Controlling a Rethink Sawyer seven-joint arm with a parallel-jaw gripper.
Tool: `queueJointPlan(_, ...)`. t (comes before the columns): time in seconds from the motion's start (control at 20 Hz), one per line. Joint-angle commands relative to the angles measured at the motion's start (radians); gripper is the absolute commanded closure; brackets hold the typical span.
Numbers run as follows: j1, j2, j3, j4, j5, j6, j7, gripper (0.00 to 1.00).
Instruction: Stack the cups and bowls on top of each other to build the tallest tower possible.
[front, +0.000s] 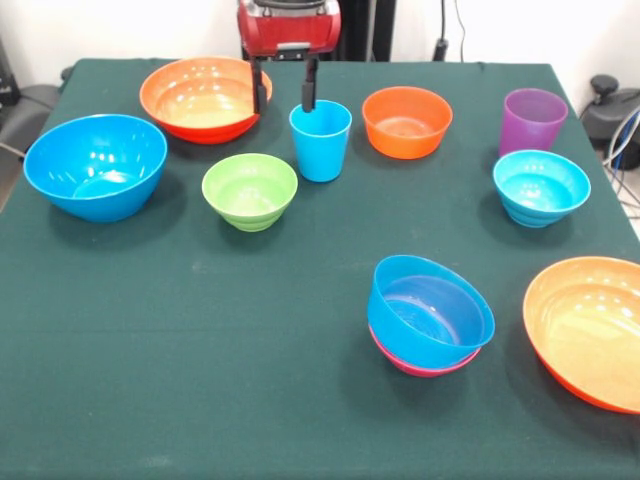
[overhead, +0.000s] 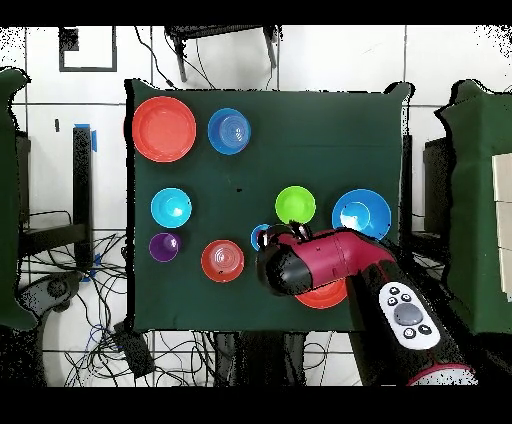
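Note:
My gripper (front: 283, 92) hangs open and empty at the table's far side. One finger is over the large orange bowl (front: 205, 97), the other at the back rim of the light blue cup (front: 320, 142). In the overhead view the gripper (overhead: 280, 230) is beside the cup (overhead: 260, 236), which the arm partly hides. The tower is a blue bowl (front: 430, 312) lying tilted in a pink bowl (front: 420, 367). The purple cup (front: 532, 120), a cyan bowl (front: 540, 187), a small orange bowl (front: 406, 121), a green bowl (front: 249, 190) and a large blue bowl (front: 95, 165) stand apart.
A second large orange bowl (front: 590, 325) sits at the near right edge of the green table cloth (front: 200, 380). Cables and chairs surround the table in the overhead view.

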Motion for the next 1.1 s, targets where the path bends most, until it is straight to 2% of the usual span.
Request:
queueJointPlan(0.05, 0.057, 0.109, -0.046, -0.059, -0.049, 0.009, 0.057, 0.00)
queueJointPlan(0.75, 0.098, 0.197, -0.099, -0.132, -0.067, -0.074, 0.068, 0.00)
queueJointPlan(1.1, 0.117, 0.212, -0.120, -0.149, -0.059, -0.092, 0.067, 0.00)
